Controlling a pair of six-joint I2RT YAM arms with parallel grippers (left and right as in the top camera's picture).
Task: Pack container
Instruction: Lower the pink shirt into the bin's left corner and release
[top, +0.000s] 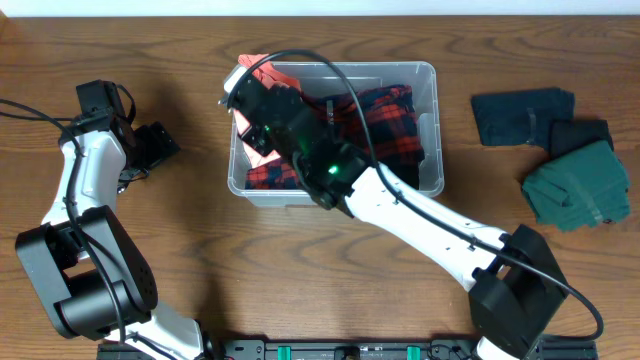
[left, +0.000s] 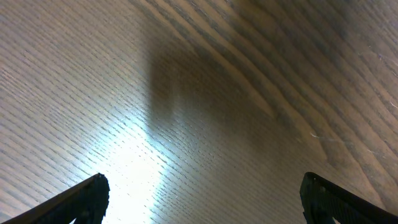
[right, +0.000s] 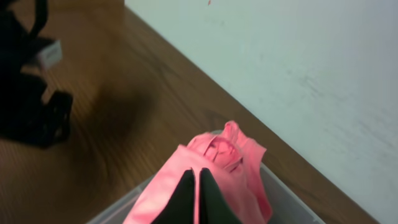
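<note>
The clear plastic container (top: 430, 120) sits at the table's back centre, holding a red-and-black plaid cloth (top: 390, 120). My right gripper (top: 250, 95) reaches over its left end, shut on a pink cloth (top: 270, 75). In the right wrist view the black fingers (right: 199, 186) pinch the pink cloth (right: 217, 168) over the container's rim (right: 286, 186). My left gripper (top: 160, 145) is open and empty over bare wood left of the container; its fingertips (left: 202, 199) are spread wide apart.
A folded dark navy cloth (top: 525, 115), a black cloth (top: 580, 135) and a folded green cloth (top: 580, 185) lie at the right. A white wall (right: 298, 62) runs behind the table's back edge.
</note>
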